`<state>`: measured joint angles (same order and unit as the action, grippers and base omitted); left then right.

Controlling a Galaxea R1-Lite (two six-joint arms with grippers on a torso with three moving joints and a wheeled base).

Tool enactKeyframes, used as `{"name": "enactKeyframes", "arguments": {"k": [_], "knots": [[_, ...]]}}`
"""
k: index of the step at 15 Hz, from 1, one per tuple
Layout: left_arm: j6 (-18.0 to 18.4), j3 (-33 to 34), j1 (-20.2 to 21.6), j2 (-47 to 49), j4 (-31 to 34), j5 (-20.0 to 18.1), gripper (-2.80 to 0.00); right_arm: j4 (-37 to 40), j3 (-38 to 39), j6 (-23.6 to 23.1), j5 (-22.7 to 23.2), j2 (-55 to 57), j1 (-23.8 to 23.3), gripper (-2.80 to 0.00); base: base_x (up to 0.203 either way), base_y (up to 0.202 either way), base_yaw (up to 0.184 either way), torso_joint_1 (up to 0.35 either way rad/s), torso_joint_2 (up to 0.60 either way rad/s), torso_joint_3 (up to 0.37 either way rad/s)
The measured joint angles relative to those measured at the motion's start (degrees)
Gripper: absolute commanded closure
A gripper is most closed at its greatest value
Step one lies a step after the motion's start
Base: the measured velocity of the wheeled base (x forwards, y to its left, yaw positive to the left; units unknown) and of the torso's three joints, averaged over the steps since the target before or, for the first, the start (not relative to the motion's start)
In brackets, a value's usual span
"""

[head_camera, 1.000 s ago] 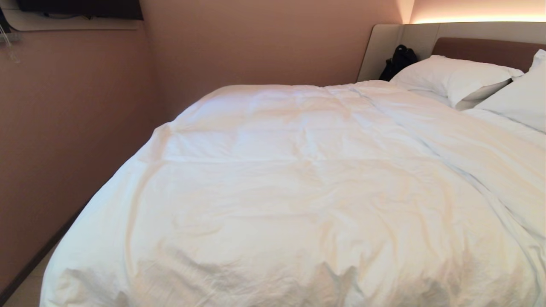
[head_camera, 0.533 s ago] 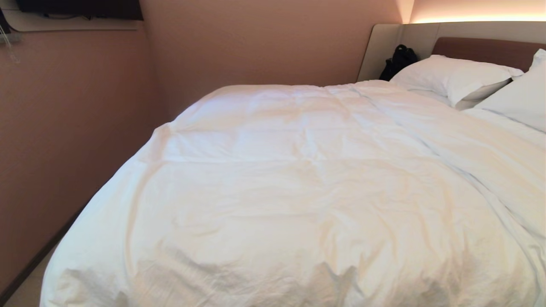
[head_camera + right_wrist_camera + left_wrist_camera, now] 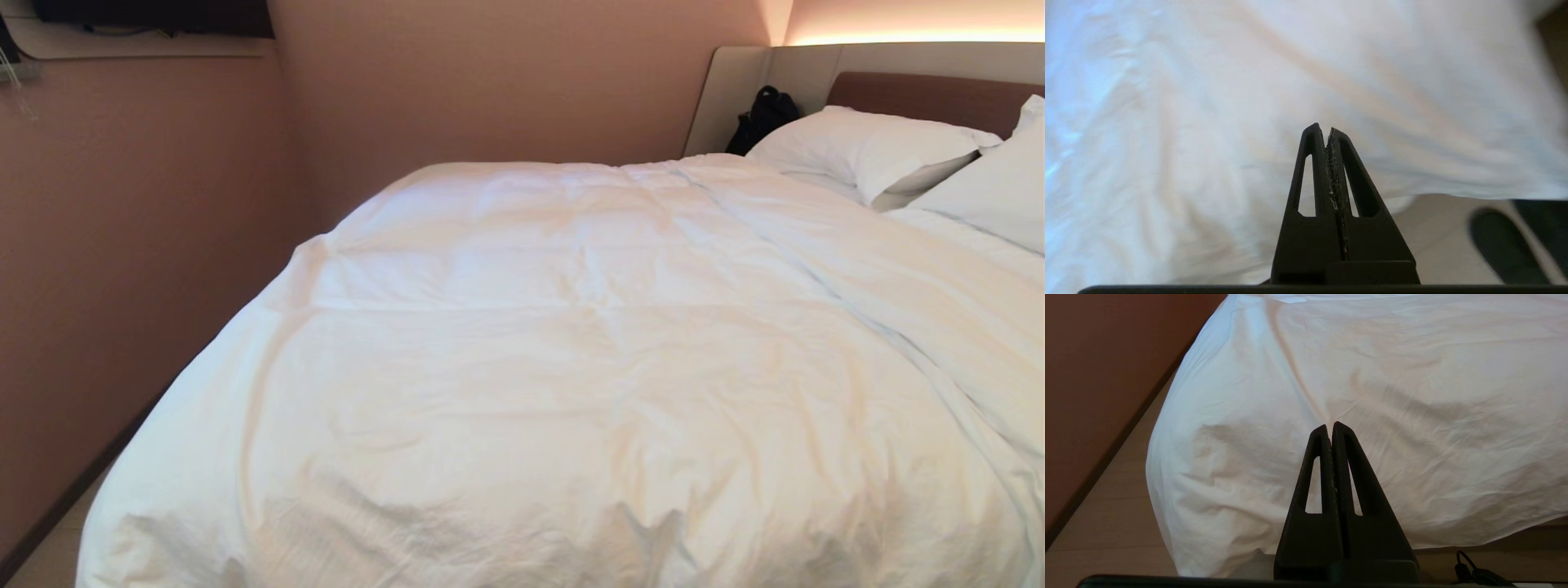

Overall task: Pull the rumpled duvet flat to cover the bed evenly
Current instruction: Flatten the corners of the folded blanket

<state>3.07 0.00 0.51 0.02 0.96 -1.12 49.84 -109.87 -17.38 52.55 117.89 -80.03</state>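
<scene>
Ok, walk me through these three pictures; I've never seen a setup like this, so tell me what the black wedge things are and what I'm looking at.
A two-armed robot is standing at the side of a bed. The wide picture comes from its head camera: a white duvet is spread over the mattress, with pillows at the headboard and a dark bag beside them. The other two come from cameras on its wrists. The black wedges are its grasping tools: the left end effector and the right end effector, both with fingers pressed shut, holding nothing, each pointed at the duvet's hanging edge.
</scene>
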Motion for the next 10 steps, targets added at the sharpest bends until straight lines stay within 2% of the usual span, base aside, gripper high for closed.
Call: {"name": "enactKeyframes", "arguments": {"k": [3,5,8,10], "knots": [[-0.32,0.00,0.00,0.00,0.00,0.10,0.00,7.84,1.68,4.34,2.03,-7.37,6.96,0.00,0.000,0.000,0.000,0.000,0.00,0.000],[-0.28,0.00,0.01,0.00,-0.02,-0.14,0.00,12.63,6.42,5.82,3.79,-13.40,11.97,0.00,0.000,0.000,0.000,0.000,0.00,0.000],[-0.02,0.00,0.00,0.00,0.06,-0.35,0.00,18.21,17.38,5.25,6.13,-24.14,20.70,0.00,0.000,0.000,0.000,0.000,0.00,0.000],[-0.02,0.00,0.00,0.00,0.05,-0.37,0.00,20.92,25.28,3.59,6.92,-31.98,28.88,0.00,0.000,0.000,0.000,0.000,0.00,0.000]]}}
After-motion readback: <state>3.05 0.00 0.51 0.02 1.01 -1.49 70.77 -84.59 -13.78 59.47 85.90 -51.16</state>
